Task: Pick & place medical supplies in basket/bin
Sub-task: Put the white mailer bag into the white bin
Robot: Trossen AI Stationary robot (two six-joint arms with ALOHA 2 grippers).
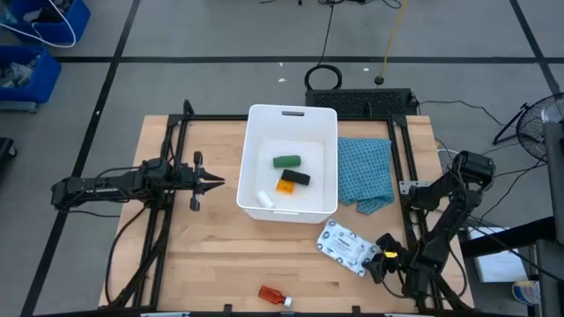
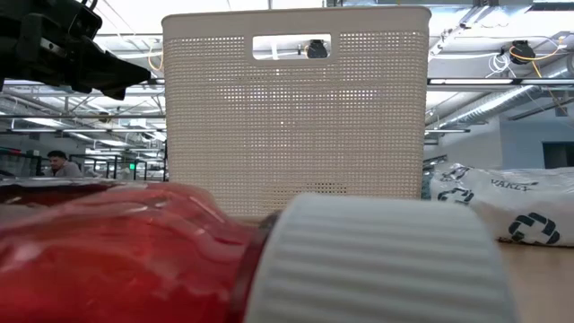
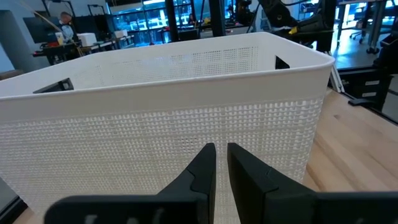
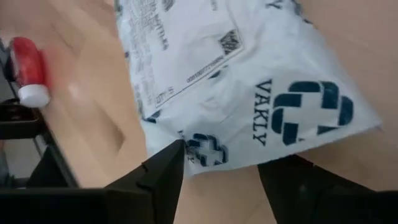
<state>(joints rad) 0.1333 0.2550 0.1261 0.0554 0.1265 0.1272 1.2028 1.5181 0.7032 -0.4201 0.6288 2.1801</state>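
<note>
Right claw sits half open at the edge of the white packet on the bench, not gripping yet. Left claw is pinched closed just beside the tub, holding nothing. Red bottle lies near the bench's front edge.

You have almost no open wood between the white tub and the flat white printed packet; a gripper cannot pass there. The red bottle with white cap lies alone near the table's front edge, with free room around it. On the right side of the tub, the teal-blue cloth touches its wall and blocks that side. The left gripper stands just beside the tub's left wall.
</note>
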